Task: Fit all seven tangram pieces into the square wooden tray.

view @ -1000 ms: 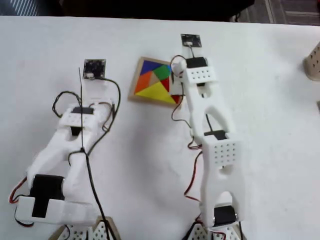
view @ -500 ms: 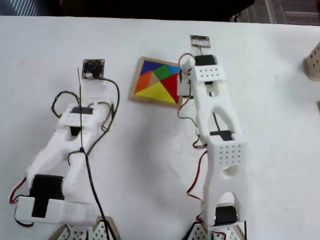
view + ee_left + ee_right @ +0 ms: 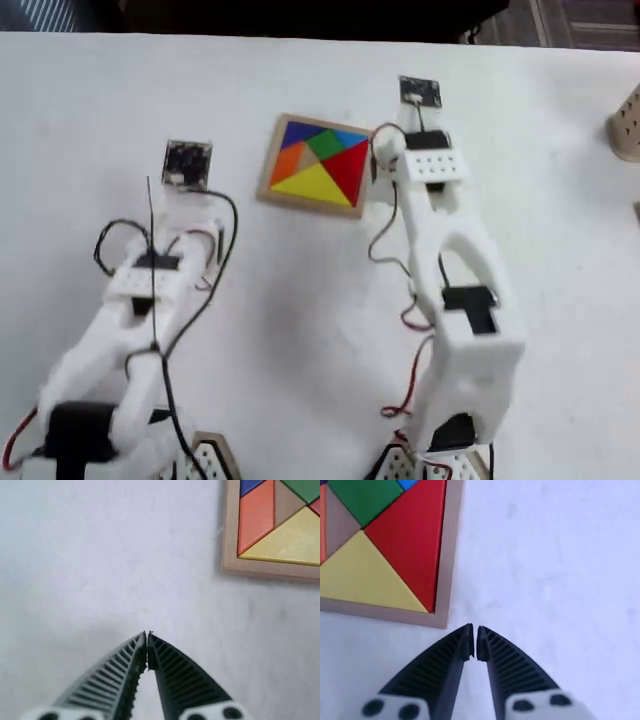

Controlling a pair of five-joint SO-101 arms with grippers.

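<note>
Over the last second the right arm (image 3: 440,230) has swung rightward off the square wooden tray (image 3: 268,172), and the left arm (image 3: 150,290) has drawn back toward the near edge. The tray lies far-centre on the white table (image 3: 540,250), slightly askew, with the coloured tangram pieces (image 3: 315,183) flush inside it. The right gripper (image 3: 474,642), pressed together and empty, sits just beside the tray's near right corner. The left gripper (image 3: 148,640), likewise closed on nothing, is off to the tray's left. The pieces look thin, stiff, light and smooth. Seated flush they offer no edge, so the raised rim is likely the better hold.
</note>
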